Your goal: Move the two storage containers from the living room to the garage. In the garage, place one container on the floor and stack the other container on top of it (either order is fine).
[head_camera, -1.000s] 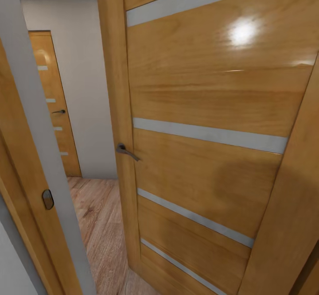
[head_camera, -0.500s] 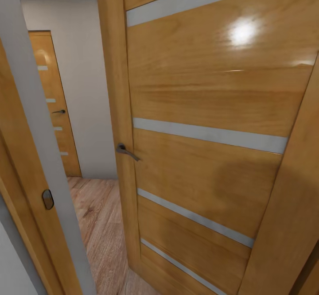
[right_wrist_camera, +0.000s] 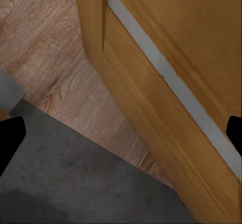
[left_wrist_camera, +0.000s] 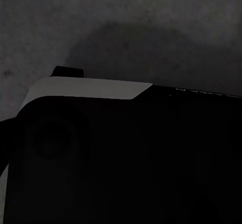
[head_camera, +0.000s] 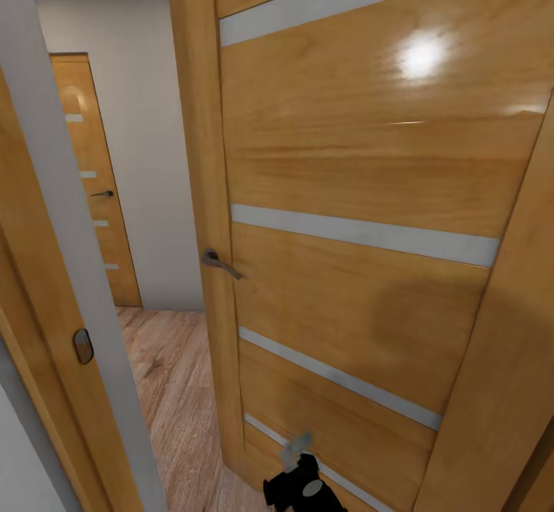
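Facing a tall honey-coloured wooden door with pale horizontal strips (head_camera: 354, 189), you have it standing ajar close ahead. Its dark metal lever handle (head_camera: 220, 263) sits on the door's left edge. Through the gap to the left you see light wood-plank flooring (head_camera: 173, 389), a plain white wall (head_camera: 146, 151) and a second, like-patterned wooden door (head_camera: 92, 181) further back, shut in its frame. A grey-faced door jamb with a small oval strike plate (head_camera: 82, 346) runs down the near left.

A black hand with a pale grey fingertip (head_camera: 298, 475) pokes up at the bottom edge of the head view, just in front of the door's lowest panel; which arm it belongs to, and whether its fingers are apart or together, you cannot tell from there.

Right wrist view: both black fingertips (right_wrist_camera: 10, 141) sit at opposite edges of the frame, so your right hand is spread wide with nothing between. Below it, dark grey mottled concrete floor (right_wrist_camera: 75, 183) meets the wood planks at the threshold, with the door's bottom corner beside it.

Left wrist view: a dark robot body part with a pale band (left_wrist_camera: 101, 148) blocks most of the frame over dim grey concrete; the left hand's state cannot be told.

The orange-red storage bins cannot be located from here.
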Controlling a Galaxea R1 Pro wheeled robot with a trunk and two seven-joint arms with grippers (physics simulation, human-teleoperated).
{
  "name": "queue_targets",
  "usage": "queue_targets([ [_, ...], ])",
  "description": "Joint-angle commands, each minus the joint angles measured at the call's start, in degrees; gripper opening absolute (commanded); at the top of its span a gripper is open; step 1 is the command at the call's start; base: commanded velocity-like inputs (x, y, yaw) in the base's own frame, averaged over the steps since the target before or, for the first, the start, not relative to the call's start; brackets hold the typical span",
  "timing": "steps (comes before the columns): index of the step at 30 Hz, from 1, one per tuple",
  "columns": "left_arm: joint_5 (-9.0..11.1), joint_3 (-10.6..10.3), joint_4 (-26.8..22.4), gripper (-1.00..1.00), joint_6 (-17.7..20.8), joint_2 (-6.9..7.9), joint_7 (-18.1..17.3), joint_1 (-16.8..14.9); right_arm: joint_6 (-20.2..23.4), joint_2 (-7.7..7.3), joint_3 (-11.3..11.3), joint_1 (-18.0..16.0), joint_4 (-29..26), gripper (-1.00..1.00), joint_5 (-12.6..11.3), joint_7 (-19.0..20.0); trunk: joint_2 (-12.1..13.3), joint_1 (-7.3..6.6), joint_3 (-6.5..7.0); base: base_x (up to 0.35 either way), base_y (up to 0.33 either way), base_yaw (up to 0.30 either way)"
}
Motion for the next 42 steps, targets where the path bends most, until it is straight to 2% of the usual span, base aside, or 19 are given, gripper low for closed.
queue_targets([
  [1,0.5,0.0,0.0,1.00,-0.1,-0.01,-0.1,0.0,1.6,0.00,0.2,0.0,-1.8,1.00,-0.4,-0.6,0.0,0.00,-0.06,0.000,0.000,0.000],
  [6,0.5,0.0,0.0,1.00,-0.1,-0.01,-0.1,0.0,5.6,0.00,0.2,0.0,-6.1,1.00,-0.2,-0.8,0.0,0.00,-0.06,0.000,0.000,0.000],
  [15,0.5,0.0,0.0,1.00,-0.1,-0.01,-0.1,0.0,9.1,0.00,0.2,-1.3,-8.1,1.00,4.5,-1.1,0.0,0.00,-0.06,0.000,0.000,0.000],
  [17,0.5,0.0,0.0,1.00,-0.1,-0.01,-0.1,0.0,10.9,0.00,0.1,-3.2,-8.7,1.00,4.6,-1.1,0.0,0.00,-0.06,0.000,0.000,0.000],
  [22,0.4,0.0,0.0,1.00,-0.1,-0.03,-0.1,0.0,12.2,0.00,0.2,-7.8,-8.9,1.00,4.2,-1.1,0.0,0.00,-0.06,0.000,0.000,0.000],
  [31,0.4,0.0,0.0,1.00,-0.1,-0.01,-0.1,0.0,14.8,0.00,0.3,-12.5,-9.1,1.00,4.1,-1.3,0.0,0.00,-0.06,0.000,0.000,0.000],
  [37,0.4,0.0,0.0,1.00,-0.1,-0.03,-0.1,0.0,19.5,0.00,0.5,-16.3,-8.9,1.00,4.2,-5.0,0.0,0.00,-0.06,0.000,0.000,0.000],
  [42,0.4,0.0,0.0,1.00,-0.1,-0.03,-0.1,0.0,24.4,0.00,3.4,-18.6,-8.4,1.00,4.6,-11.8,0.0,0.00,-0.06,0.000,0.000,0.000],
])
